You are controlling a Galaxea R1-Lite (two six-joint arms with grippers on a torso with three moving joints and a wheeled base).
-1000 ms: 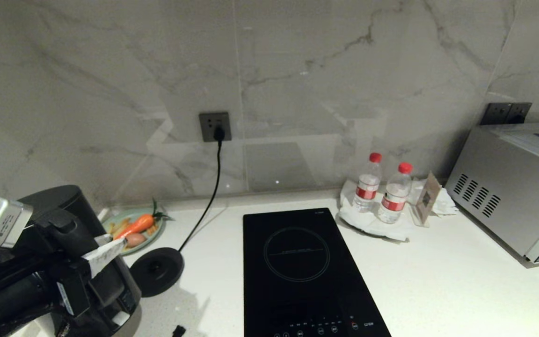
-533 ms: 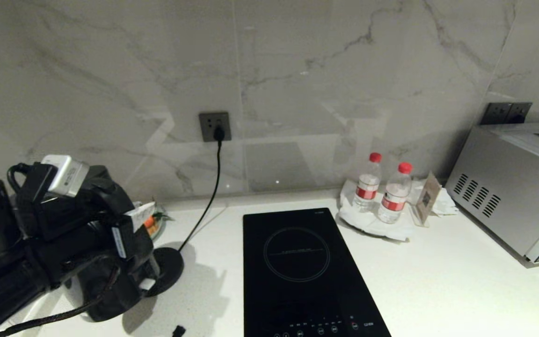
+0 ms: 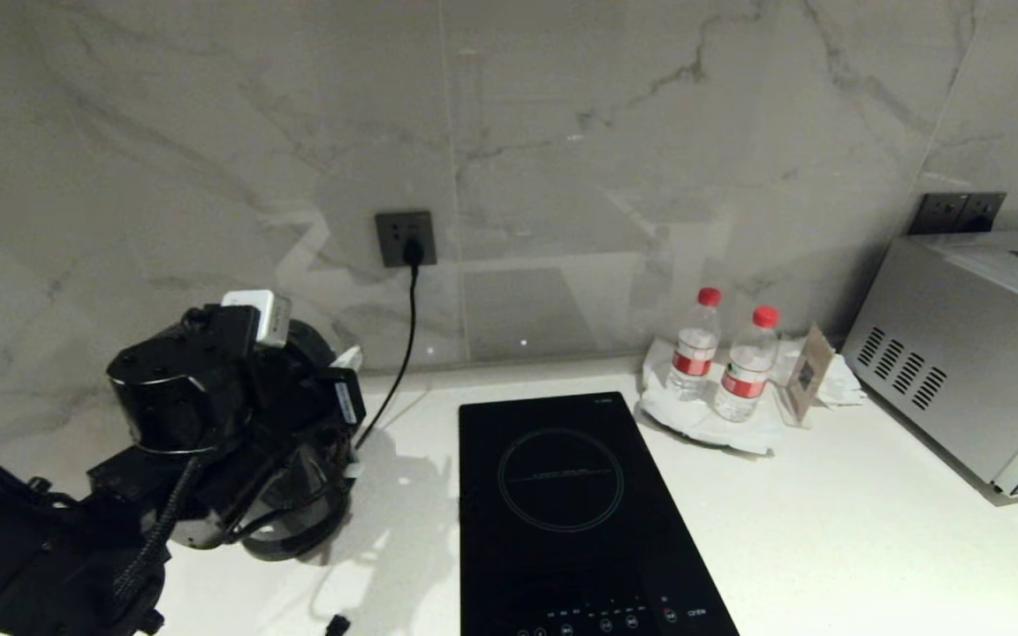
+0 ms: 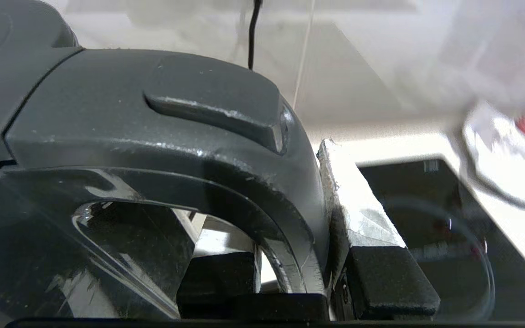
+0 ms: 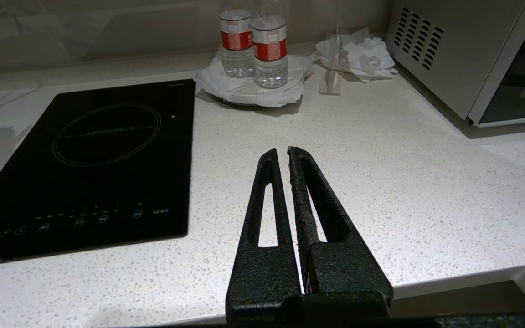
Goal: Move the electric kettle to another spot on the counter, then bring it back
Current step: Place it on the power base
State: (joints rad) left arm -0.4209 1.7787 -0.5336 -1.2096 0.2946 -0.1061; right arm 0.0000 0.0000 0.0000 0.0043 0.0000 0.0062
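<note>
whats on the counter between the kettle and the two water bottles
The black cooktop, flush in the counter, lies between the electric kettle and the water bottles; the head view shows it.

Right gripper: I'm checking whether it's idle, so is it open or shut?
Shut: the right gripper has its fingertips together, holding nothing, above the counter.

The worktop (image 5: pixel 426 182) was white with fine dark speckles. The cooktop (image 3: pixel 562 495) was glossy black with thin pale ring markings. Behind the cooktop, the wall (image 3: pixel 562 132) was grey-veined marble. The kettle (image 4: pixel 153 127) handle was dark grey. The bottles (image 3: pixel 695 349) were clear with red caps and red-and-white labels.
</note>
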